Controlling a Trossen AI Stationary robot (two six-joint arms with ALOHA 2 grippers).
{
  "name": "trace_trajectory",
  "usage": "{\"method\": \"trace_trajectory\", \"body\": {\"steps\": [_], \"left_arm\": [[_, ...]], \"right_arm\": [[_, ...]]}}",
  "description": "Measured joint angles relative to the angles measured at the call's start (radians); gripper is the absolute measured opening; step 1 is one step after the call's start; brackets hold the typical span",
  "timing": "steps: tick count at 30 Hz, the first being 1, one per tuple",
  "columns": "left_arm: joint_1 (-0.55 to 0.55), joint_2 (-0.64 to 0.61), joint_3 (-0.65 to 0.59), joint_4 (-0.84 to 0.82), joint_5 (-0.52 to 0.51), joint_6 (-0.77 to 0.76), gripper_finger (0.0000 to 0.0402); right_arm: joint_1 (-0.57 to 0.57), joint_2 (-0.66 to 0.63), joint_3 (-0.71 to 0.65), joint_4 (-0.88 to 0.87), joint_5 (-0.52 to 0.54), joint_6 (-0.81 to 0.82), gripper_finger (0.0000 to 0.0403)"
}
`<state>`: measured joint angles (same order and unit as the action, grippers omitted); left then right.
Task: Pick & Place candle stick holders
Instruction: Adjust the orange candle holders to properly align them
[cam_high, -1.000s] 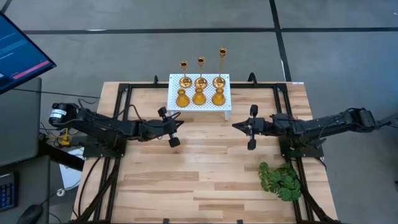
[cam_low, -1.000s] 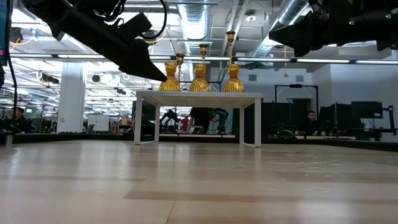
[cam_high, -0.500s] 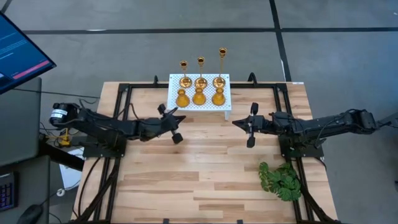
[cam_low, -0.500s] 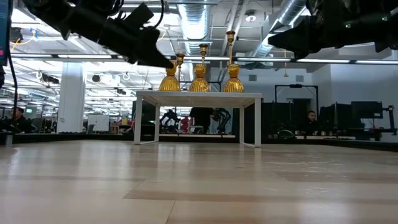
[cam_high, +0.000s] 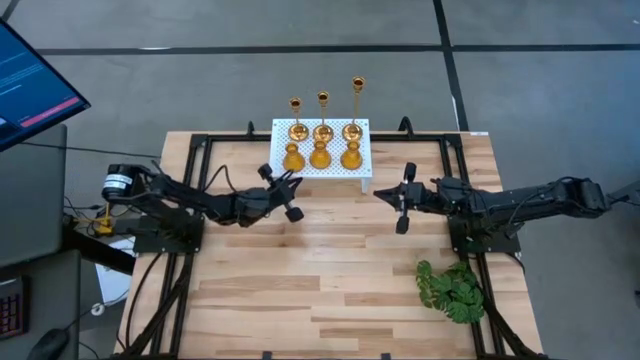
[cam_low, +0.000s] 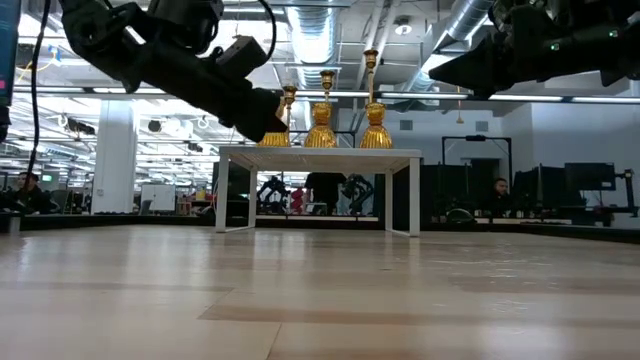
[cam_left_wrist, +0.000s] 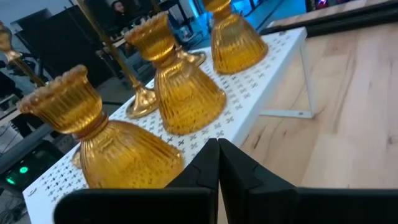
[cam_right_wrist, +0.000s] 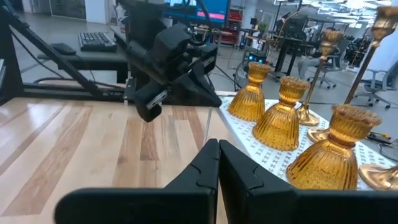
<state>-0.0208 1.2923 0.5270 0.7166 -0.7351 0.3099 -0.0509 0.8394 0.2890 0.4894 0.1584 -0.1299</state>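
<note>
Six gold candle stick holders stand on a white perforated stand (cam_high: 362, 172) at the table's far middle. Three slim sticks (cam_high: 323, 100) stand behind and three squat bulbous ones (cam_high: 320, 156) in front. My left gripper (cam_high: 296, 184) is shut and empty, just near-left of the stand, its tips close before the left squat holder (cam_left_wrist: 118, 149). It hovers at the stand's top height in the low view (cam_low: 272, 125). My right gripper (cam_high: 377, 197) is shut and empty, to the near right of the stand, pointing toward the table's left; it faces across the stand's front toward my left gripper.
A green leafy plant (cam_high: 455, 290) lies at the table's near right. Black frame rails (cam_high: 190, 240) run along both table sides under the arms. A monitor (cam_high: 30, 85) stands off the table's left. Bare wood lies between and in front of the grippers.
My left gripper has gone toward the table's far edge and a little right, up to the stand's near-left corner, and has turned somewhat about its axis. It has stayed shut. My right gripper has kept nearly still.
</note>
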Motion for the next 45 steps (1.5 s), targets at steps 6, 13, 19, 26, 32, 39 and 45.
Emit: {"method": "trace_trajectory", "body": {"steps": [6,13,19,26,32,39,45], "left_arm": [[0.019,0.005,0.0,0.018,0.0,0.0,0.0003],[0.053,0.005,0.0,0.03,-0.001,0.0,0.0004],[0.084,0.005,0.0,0.05,0.058,0.0,0.0003],[0.115,0.004,0.0,0.095,0.137,-0.01,0.0003],[0.139,0.004,0.0,0.096,0.137,-0.011,0.0003],[0.164,0.004,0.0,0.096,0.095,-0.011,0.0003],[0.18,0.004,0.0,0.095,0.078,-0.011,0.0003]], "right_arm": [[0.0,0.0,0.0,-0.01,0.0,0.0,0.0],[0.0,0.0,0.0,-0.01,0.0,0.0,0.0],[0.0,0.0,0.0,-0.01,0.0,-0.001,0.0],[0.0,0.0,0.0,-0.01,0.0,-0.001,0.0],[0.0,0.0,0.0,-0.01,0.0,-0.001,0.0],[0.0,0.0,0.0,-0.01,0.0,-0.001,0.0],[0.0,0.0,0.0,-0.01,0.0,-0.001,0.0]]}}
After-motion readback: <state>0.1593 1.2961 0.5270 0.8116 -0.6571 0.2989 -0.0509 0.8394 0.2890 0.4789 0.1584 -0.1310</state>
